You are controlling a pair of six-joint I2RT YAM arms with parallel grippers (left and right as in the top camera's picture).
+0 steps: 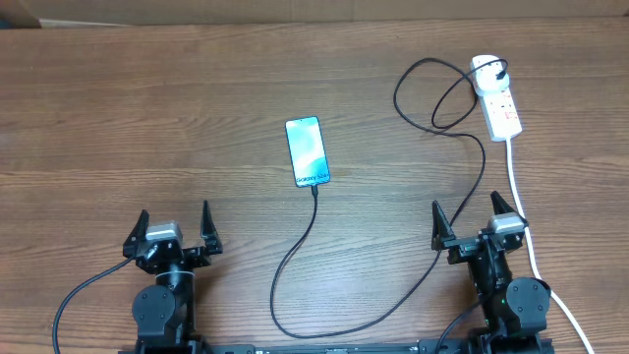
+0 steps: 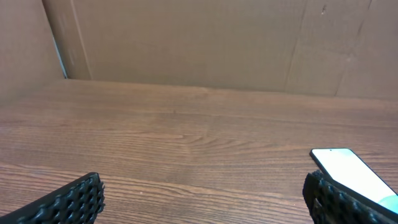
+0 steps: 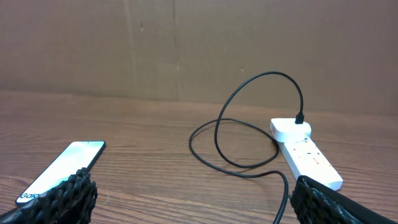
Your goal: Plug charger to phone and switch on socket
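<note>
The phone [image 1: 307,151] lies flat mid-table, its blue-cyan screen lit with dark text at its near edge. It also shows in the left wrist view [image 2: 351,171] and the right wrist view [image 3: 62,169]. The charger cable [image 1: 393,295] runs from the phone's near end, loops along the front, then coils up to the white socket strip [image 1: 496,98], where its black plug [image 3: 300,117] sits in the far outlet. The socket also shows in the right wrist view [image 3: 308,158]. My left gripper [image 1: 172,233] and right gripper [image 1: 472,218] are both open and empty near the front edge.
The thick white lead [image 1: 526,231] runs from the socket strip down the right side past my right arm. A brown cardboard wall [image 2: 199,43] stands behind the wooden table.
</note>
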